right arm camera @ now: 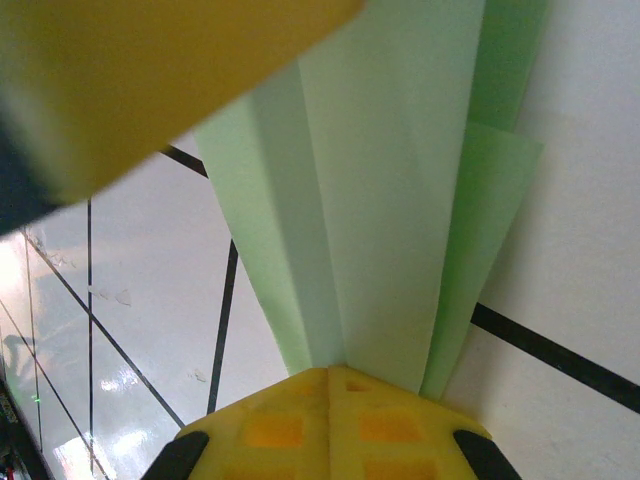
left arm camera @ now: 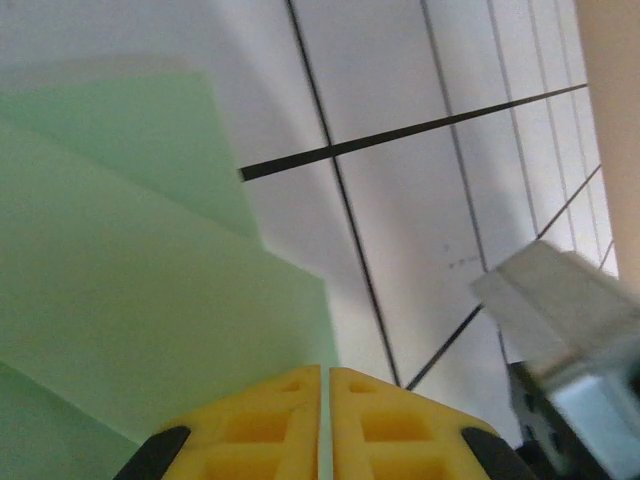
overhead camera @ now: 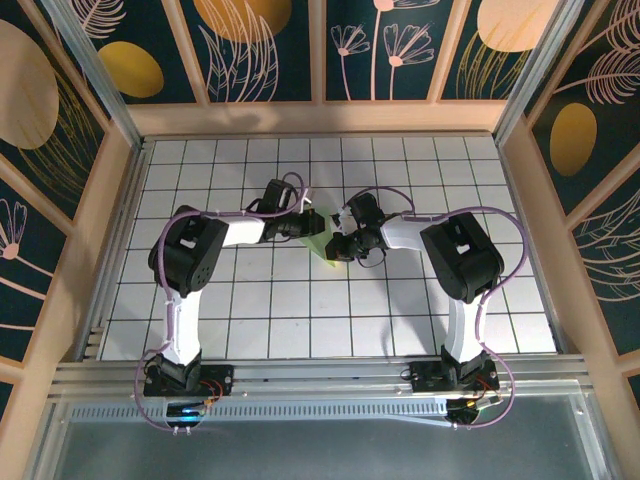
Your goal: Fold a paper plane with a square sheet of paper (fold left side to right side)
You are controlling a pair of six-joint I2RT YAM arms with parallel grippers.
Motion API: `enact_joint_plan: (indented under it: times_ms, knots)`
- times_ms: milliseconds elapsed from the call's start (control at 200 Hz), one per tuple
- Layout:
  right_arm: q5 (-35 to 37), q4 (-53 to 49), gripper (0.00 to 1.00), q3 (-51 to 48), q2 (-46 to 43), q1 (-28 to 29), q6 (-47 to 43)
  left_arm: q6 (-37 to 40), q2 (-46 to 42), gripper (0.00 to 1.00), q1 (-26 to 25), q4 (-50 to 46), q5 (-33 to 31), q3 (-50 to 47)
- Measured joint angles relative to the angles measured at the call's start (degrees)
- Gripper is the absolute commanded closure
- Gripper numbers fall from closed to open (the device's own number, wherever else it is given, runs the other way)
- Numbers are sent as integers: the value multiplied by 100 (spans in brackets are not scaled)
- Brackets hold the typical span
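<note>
The pale-green paper plane [overhead camera: 322, 246] is a slim, creased fold at the middle of the white grid table, between both grippers. My right gripper [overhead camera: 338, 243] is shut on its near end, and in the right wrist view the pleated layers [right arm camera: 390, 200] fan out from between the yellow fingertips [right arm camera: 328, 370]. My left gripper [overhead camera: 306, 226] comes in from the left. Its yellow fingertips [left arm camera: 327, 372] stand nearly together on the edge of a green flap [left arm camera: 130, 280]. One left finger [right arm camera: 150, 70] looms blurred over the paper in the right wrist view.
White grid tiles [overhead camera: 250, 300] cover the table inside wooden side walls [overhead camera: 115, 190]. An aluminium rail [overhead camera: 320, 375] runs along the near edge by the arm bases. Part of the right arm's grey body [left arm camera: 570, 330] sits close at the right of the left wrist view.
</note>
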Motion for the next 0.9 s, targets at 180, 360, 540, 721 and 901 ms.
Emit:
enact_joint_plan:
  times_ms: [180,360,540,721,901]
  knots:
    - [2,-9,100,11,0,4,0,101,142,91,0,-151,-125,66]
    - [13,-74,100,55,0,15,4,114,173,94,-2,-181,-256,98]
    - [-85,-181,100,94,-57,7,59,116,173,97,-13,-251,-326,122]
    - [-772,-153,100,26,-323,-197,96,118,173,98,-13,-247,-365,125]
    - [-1158,155,100,-293,-496,-286,177,118,173,98,-13,-247,-367,125]
